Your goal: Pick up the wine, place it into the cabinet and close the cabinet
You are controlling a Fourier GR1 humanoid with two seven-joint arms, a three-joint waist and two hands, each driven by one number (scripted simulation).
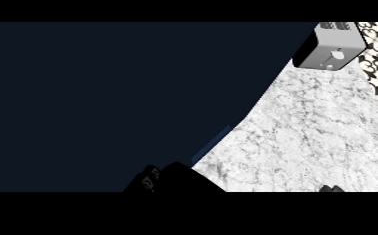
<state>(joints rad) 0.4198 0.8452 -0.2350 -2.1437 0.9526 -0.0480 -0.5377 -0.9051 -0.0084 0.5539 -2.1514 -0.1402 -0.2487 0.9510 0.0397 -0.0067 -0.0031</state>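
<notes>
Marble bench (310, 129) shows at right; a dark cabinet door (111, 104) hides the rest, the wine unseen. By its edge the left robot hand (166, 180), open or closed I cannot tell, could slip off.

Silver toaster (334, 49) at far right of white marbled counter (295, 129); black-and-white patterned wall (370, 61) just beside toaster.

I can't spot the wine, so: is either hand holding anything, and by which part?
Cannot be told: the left hand merges with the dark panel; the right hand barely shows at the edge.
</notes>
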